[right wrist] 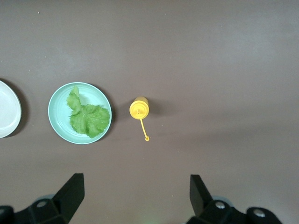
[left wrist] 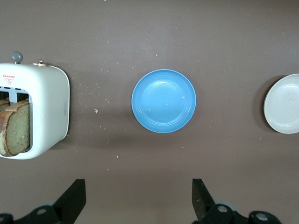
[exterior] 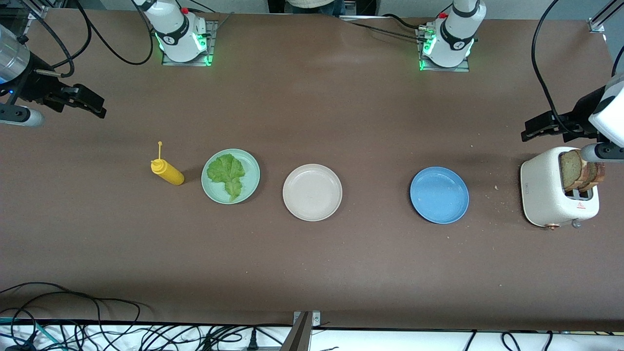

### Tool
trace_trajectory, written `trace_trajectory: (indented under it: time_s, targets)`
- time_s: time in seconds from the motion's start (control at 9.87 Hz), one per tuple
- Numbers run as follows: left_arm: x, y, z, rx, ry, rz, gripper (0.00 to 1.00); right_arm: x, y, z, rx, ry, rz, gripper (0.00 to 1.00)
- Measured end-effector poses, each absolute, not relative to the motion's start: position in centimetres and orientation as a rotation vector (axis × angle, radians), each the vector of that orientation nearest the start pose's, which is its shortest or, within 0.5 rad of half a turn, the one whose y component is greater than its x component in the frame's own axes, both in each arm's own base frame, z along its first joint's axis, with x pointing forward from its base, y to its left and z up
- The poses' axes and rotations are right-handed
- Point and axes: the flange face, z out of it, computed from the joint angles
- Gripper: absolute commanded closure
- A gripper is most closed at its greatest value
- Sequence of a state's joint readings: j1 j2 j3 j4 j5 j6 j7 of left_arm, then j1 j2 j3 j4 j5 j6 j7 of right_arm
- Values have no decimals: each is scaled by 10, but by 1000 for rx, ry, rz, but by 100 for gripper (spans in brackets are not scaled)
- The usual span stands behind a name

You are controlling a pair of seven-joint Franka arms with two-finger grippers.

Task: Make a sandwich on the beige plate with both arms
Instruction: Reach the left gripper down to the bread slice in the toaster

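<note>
Nothing is assembled yet: the beige plate (exterior: 312, 192) sits bare at the middle of the worktop (exterior: 312, 273), so the step in hand looks like fetching the first bread slice. Both bread slices (exterior: 580, 170) stand upright in the slots of the white toaster (exterior: 551, 195) at the left arm's end of the worktop, and the lettuce leaf (exterior: 227, 173) lies on the mint green plate (exterior: 248, 187), beside the beige plate toward the right arm's end.

The left end effector (exterior: 538, 127) hangs over the worktop just beside the toaster, released and empty, its fingers (left wrist: 74, 196) spread wide in the left wrist view. To do this well, it should come down over the slots with the jaws straddling one slice across its thin faces, pinch near the top crust, and lift straight up so the slice clears the slot and its neighbour.

The right end effector (exterior: 83, 102) waits, also released and empty, over the right arm's end of the worktop, well apart from the yellow squeeze bottle (exterior: 168, 171) that stands beside the mint green plate.

The toaster stands close to the worktop's end edge, so there is little slack there. The blue plate (exterior: 439, 195) lies between toaster and beige plate; carrying the slice high over it is safest. Around the beige plate the worktop is open.
</note>
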State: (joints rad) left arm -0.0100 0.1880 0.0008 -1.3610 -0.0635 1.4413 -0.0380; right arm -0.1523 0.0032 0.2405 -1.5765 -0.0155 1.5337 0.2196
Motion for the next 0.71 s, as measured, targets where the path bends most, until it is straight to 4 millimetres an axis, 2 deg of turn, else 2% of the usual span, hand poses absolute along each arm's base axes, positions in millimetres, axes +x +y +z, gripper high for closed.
trace_trajectory:
  time_s: [0.2,0.41,0.61,0.71]
  targets:
    - [598,-11,602,-3184,-40,175,0,549,47,617,-3156,208,69,0]
    - [601,4,594,-3139,1,193,0,549,47,616,-3156,208,71,0]
    - [608,41,578,-3110,54,196,0,550,47,614,-3155,208,66,0]
    - [612,67,565,-3114,85,196,0,550,47,614,-3155,208,64,0]
